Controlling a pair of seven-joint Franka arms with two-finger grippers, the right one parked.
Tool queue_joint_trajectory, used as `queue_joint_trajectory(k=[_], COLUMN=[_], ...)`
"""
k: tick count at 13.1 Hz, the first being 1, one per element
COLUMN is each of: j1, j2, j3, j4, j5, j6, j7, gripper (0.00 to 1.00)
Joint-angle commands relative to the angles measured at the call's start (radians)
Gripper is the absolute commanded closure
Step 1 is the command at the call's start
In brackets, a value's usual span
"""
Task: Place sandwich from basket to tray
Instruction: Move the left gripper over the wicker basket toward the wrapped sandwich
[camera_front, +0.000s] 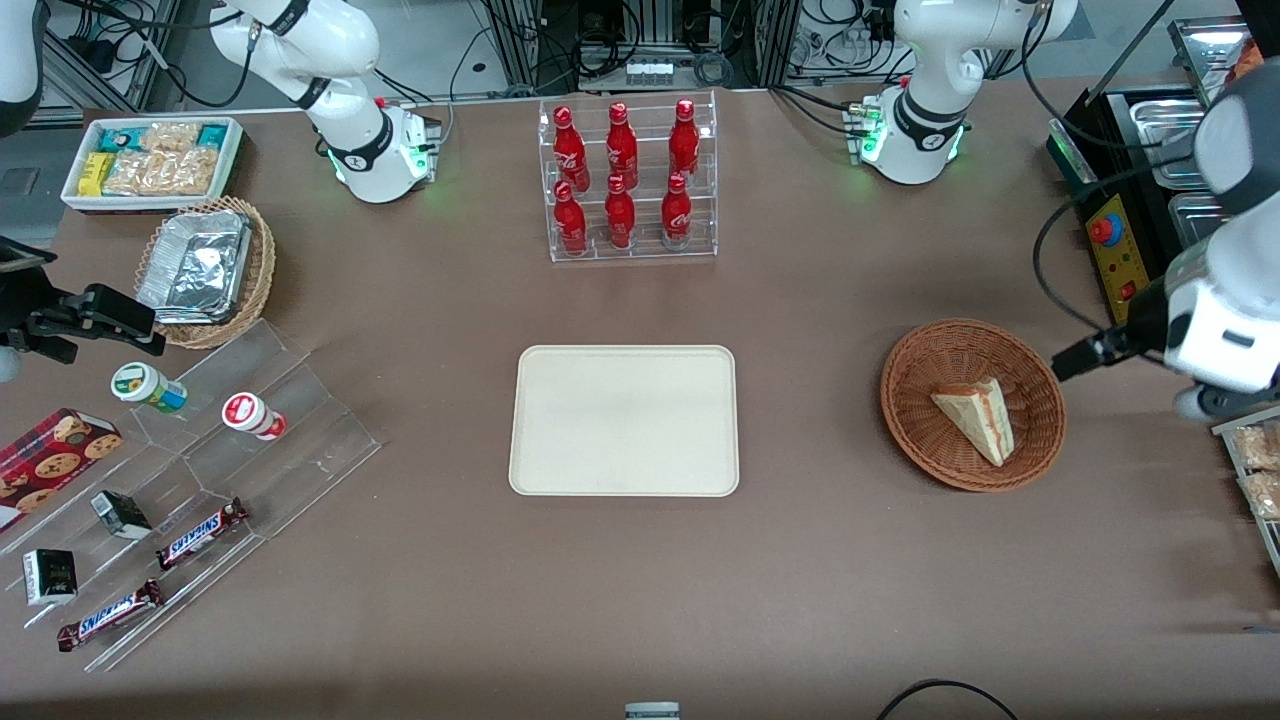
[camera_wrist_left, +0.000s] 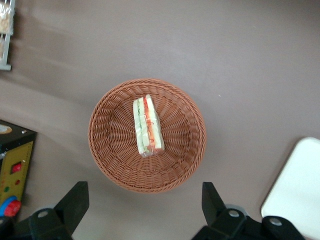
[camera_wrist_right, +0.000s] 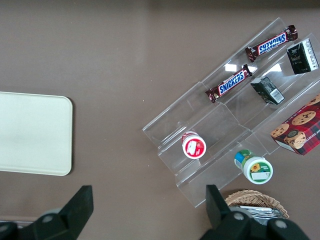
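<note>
The sandwich (camera_front: 975, 418) (camera_wrist_left: 147, 126), a pale wedge with an orange-red and green stripe, lies in the round reddish-brown basket (camera_front: 905, 400) (camera_wrist_left: 115, 165). The cream tray (camera_front: 624, 420) (camera_wrist_left: 297, 190) (camera_wrist_right: 32, 132) lies flat and bare mid-table, beside the basket toward the parked arm's end. My left gripper (camera_front: 1078, 360) (camera_wrist_left: 144, 202) hangs well above the table, just off the basket's rim toward the working arm's end. Its black fingers (camera_wrist_left: 75, 200) are spread wide, open, with nothing between them.
A clear rack of red bottles (camera_front: 630, 180) stands farther from the front camera than the tray. A black and yellow control box (camera_front: 1110, 240) (camera_wrist_left: 15, 170) sits close to the basket. Toward the parked arm's end are an acrylic snack stand (camera_front: 200, 470), a tan foil basket (camera_front: 205, 270) and a white snack bin (camera_front: 150, 160).
</note>
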Motion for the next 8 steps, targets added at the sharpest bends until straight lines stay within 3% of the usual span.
queue_joint_trajectory(k=[1,2,4,8], j1=[-0.004,-0.001,0.011,0.004], j2=[0.044,0.044,0.051,0.061], j3=[0.001,0.001,0.007,0.009], j4=[-0.045,-0.094,-0.191,-0.436], j5=[0.022,0.014,-0.073,-0.034], j6=[0.065,0.13,0.297,0.577], j7=[-0.201,-0.245,-0.418,-0.468], gripper=[0.0,0.0,0.0,0.0])
